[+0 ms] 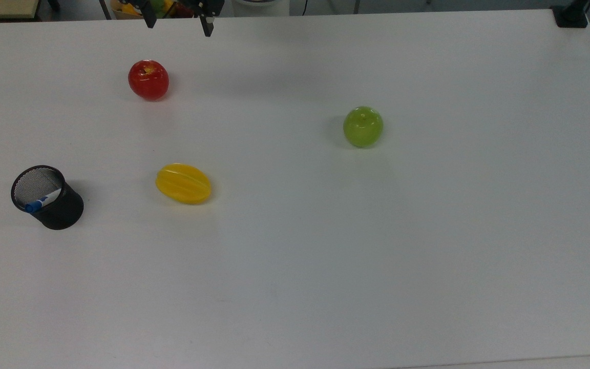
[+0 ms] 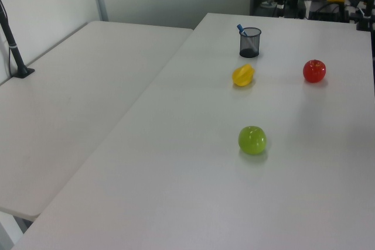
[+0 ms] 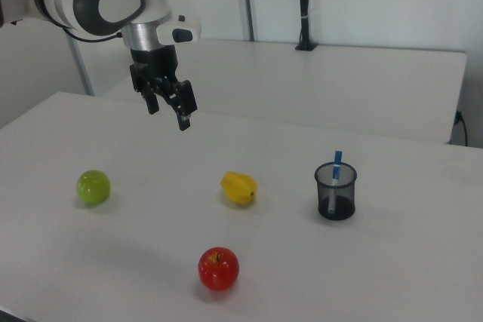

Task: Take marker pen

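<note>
The marker pen stands tilted inside a black mesh pen cup, its blue cap sticking out above the rim in the right view. The cup sits near the top view's left edge of the white desk, with bare desk all round it — nothing touches it.

The gripper hangs in the air well above the desk, high over the stretch between the green apple and the yellow star fruit in the right view. Its fingers are spread wide apart and hold nothing. In the top view the two fingertips show at the far edge of the desk, above the red apple.

The star fruit is the nearest thing to the cup, on the top view's right of it, but clearly apart. The red apple lies farther back toward the desk's far edge, and the green apple is well apart from everything, near the middle of the desk. The whole near half of the desk and the top view's right side are open surface. A second desk adjoins along one long edge — a black post is clamped at its far side.
</note>
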Robot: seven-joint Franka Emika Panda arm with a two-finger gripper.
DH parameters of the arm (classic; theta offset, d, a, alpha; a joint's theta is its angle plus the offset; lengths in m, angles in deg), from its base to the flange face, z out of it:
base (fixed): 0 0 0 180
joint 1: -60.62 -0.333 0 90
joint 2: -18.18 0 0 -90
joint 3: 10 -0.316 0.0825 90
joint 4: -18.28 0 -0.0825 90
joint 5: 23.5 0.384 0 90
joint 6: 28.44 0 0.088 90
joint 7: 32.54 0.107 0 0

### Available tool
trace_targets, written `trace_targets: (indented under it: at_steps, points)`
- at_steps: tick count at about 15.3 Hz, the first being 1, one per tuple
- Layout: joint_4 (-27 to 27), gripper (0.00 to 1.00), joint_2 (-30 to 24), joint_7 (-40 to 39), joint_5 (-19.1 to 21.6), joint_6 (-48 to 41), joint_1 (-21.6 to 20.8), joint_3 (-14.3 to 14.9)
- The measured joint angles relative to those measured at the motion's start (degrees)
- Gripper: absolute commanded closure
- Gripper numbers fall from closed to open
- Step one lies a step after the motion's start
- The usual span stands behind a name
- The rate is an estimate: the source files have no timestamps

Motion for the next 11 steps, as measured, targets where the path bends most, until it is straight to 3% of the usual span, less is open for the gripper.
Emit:
trace_targets:
  at_steps: [11]
  points:
    - [-0.03, 0.00, 0.00, -0.01, -0.02, -1.92, 0.02, 0.12]
